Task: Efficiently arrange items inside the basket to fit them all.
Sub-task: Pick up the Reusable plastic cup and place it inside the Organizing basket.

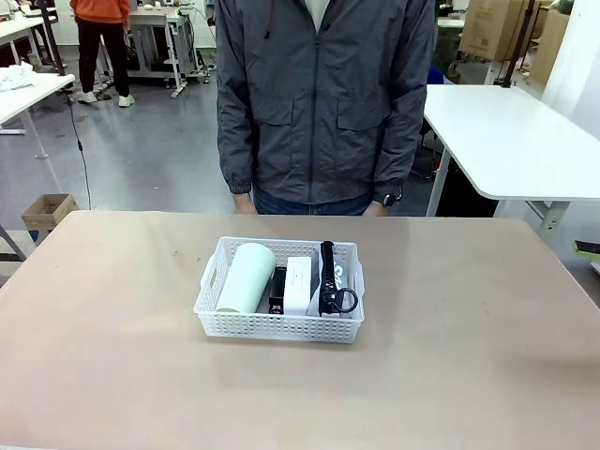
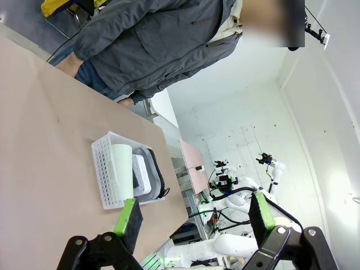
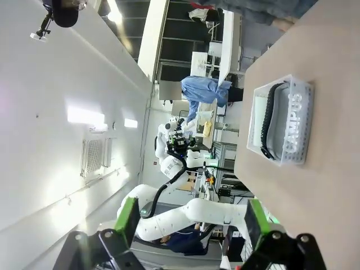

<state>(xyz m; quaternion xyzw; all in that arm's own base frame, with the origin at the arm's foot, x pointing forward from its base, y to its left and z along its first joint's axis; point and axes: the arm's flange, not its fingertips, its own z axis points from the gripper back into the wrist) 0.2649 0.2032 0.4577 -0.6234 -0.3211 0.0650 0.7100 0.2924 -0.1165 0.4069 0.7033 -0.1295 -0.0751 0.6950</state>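
**Basket packed, both arms clear**

The basket (image 1: 281, 323) sits mid-bench holding the green cup (image 1: 246, 277), white box (image 1: 298, 285), stapler (image 1: 278, 289) and grey pouch (image 1: 330, 279). Both grippers' fingers (image 2: 191, 216) (image 3: 191, 219) are released, empty, well apart from it. Any reach-in could tip the cup. The stapler is mostly hidden.

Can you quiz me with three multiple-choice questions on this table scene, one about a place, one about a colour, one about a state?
1. Where in the basket does the cup lie?
A. robot's left end
B. middle
C. robot's right end

2. What colour is the cup?
A. red
B. pale green
C. black

3. How do the left gripper jaws stand?
A. shut on the stapler
B. shut on nothing
C. open

Answers: 1 A, it lies beside the left handle cutout. 2 B, front view shows pale green. 3 C, its green pads stand wide apart, holding nothing.
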